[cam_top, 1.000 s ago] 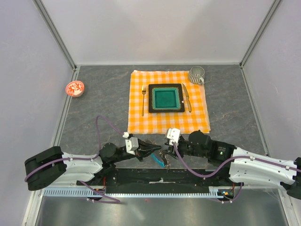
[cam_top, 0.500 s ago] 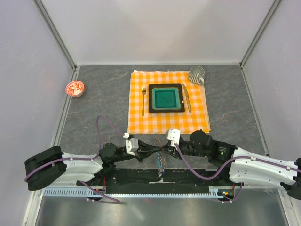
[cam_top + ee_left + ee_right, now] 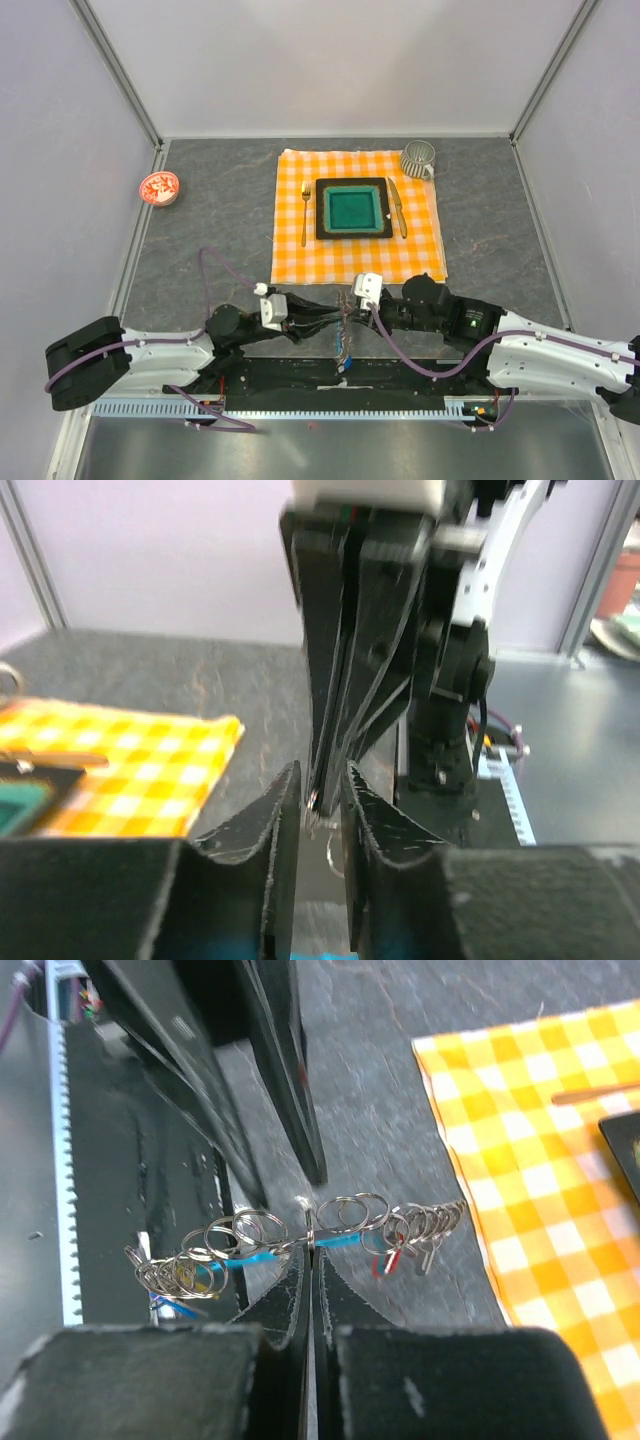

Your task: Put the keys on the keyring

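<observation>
The keyring (image 3: pixel 250 1257) is a cyan-blue curved clip strung with several small silvery rings. It hangs level across the right wrist view, above the dark table. My right gripper (image 3: pixel 312 1250) is shut on one ring at its middle. A red key (image 3: pixel 385 1260) hangs at the right end and a blue key (image 3: pixel 170 1305) at the left end. In the top view the keyring (image 3: pixel 346 342) dangles between both grippers at the near edge. My left gripper (image 3: pixel 322 795) has its jaws a little apart around the tips of the right gripper's fingers (image 3: pixel 340 660), just short of the ring.
An orange checked cloth (image 3: pixel 300 262) lies mid-table with a dark square plate (image 3: pixel 352 208), a fork (image 3: pixel 305 212), a knife (image 3: pixel 396 207) and a grey mug (image 3: pixel 418 158). A red-and-white dish (image 3: pixel 159 187) sits far left. The black base rail (image 3: pixel 400 378) runs under the grippers.
The keyring already hung between the grippers a second ago; now it hangs lifted from my right gripper. My left arm has drawn back slightly to the left.
</observation>
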`<state>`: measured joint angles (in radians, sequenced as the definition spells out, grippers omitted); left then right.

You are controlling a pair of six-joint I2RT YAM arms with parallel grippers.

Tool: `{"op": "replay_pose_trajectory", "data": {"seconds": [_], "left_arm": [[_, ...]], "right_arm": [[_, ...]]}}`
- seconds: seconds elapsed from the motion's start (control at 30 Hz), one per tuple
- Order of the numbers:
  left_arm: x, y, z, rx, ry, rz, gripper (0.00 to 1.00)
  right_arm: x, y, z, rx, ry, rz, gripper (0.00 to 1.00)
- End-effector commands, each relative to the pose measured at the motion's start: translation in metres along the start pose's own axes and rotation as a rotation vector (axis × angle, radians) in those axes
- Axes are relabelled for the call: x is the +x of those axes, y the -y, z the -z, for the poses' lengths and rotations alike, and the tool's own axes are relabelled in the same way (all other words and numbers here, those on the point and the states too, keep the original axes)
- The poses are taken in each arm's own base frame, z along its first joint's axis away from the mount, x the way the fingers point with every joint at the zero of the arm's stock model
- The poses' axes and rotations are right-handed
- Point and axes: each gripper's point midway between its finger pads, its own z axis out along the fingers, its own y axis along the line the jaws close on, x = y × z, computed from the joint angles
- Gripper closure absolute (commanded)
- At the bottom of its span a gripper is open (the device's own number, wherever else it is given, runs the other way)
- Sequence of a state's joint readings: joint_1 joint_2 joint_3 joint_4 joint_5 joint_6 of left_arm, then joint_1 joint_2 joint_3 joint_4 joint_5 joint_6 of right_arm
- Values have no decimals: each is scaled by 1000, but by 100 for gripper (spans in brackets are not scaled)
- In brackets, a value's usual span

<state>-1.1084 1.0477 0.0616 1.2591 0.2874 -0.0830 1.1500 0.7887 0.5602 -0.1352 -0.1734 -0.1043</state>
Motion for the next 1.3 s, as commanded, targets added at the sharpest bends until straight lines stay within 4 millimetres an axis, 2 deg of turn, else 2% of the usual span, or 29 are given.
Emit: {"op": "replay_pose_trajectory", "data": {"seconds": [0.0, 0.03, 0.1, 0.13, 0.17, 0.2, 0.27, 0.43, 0.5, 0.53, 0.8, 1.27], "left_arm": [[-86, 0, 0, -17, 287, -122, 69], [-57, -4, -3, -25, 151, -105, 65], [-61, -5, -7, -29, 110, -109, 62], [-45, -8, -6, -32, 32, -134, 61], [-48, -10, -7, -37, 19, -141, 60], [-47, -11, -7, -38, 2, -145, 59], [-38, -11, -9, -23, -63, -149, 57], [-20, -9, -11, 25, -125, -134, 57], [-15, -13, -13, 26, -151, -127, 57], [-13, -11, -15, 47, -164, -120, 57], [-10, -14, -20, 60, -180, -118, 60], [7, -20, -23, 47, -230, -104, 66]], "right_arm": [[-16, 15, 8, 63, -50, 31, 100], [-23, 17, 9, 72, -49, 39, 100], [-16, 21, 10, 80, -112, 62, 100], [-24, 22, 11, 82, -112, 73, 100], [-19, 23, 12, 77, -153, 88, 100], [-23, 25, 10, 78, -170, 97, 100], [-18, 24, 10, 62, -224, 114, 100], [-26, 21, 6, -7, -286, 176, 100], [-20, 21, 5, -20, -335, 188, 100], [-25, 22, 6, -22, -334, 205, 100], [-28, 20, 2, -61, -352, 233, 100], [-27, 16, 1, -90, -349, 244, 100]]}}
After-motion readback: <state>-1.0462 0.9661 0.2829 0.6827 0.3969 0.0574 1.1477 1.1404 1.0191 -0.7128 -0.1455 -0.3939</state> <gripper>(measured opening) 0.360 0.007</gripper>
